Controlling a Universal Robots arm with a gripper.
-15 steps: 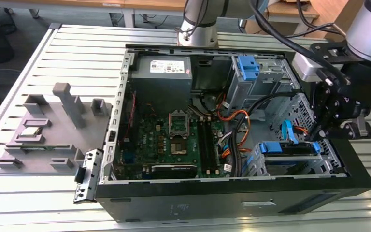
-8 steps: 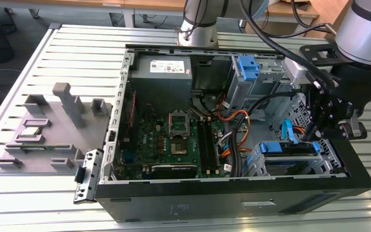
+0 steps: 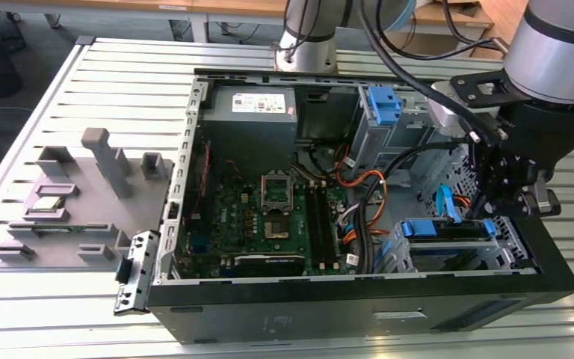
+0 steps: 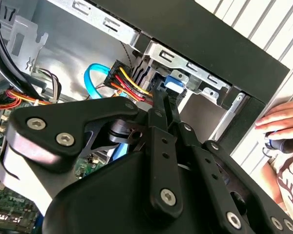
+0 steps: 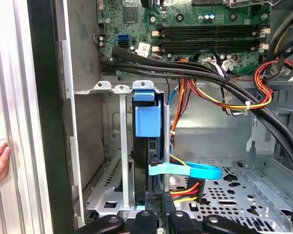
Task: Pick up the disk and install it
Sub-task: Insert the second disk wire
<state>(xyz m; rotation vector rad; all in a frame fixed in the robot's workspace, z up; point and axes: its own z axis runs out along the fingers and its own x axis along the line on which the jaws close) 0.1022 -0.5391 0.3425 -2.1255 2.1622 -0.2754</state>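
The disk (image 3: 445, 227) stands on edge in the drive cage (image 3: 507, 250) at the case's front corner, on the exterior view's right. In the first wrist view its blue caddy tab (image 5: 148, 120) tops the dark drive edge between the cage's metal rails. My gripper (image 3: 493, 215) hangs just above the cage. In the second wrist view its fingers (image 4: 159, 114) run together to a point at the blue tab (image 4: 176, 87), with nothing held between them. Their tips (image 5: 162, 208) sit beside the drive's near end.
The open computer case (image 3: 367, 299) holds a motherboard (image 3: 267, 217), black cable bundles (image 5: 185, 73) and a light-blue flat cable (image 5: 190, 171) by the cage. A second blue caddy (image 3: 384, 105) sits in the upper bay. A person's hand (image 4: 283, 119) rests outside the case wall.
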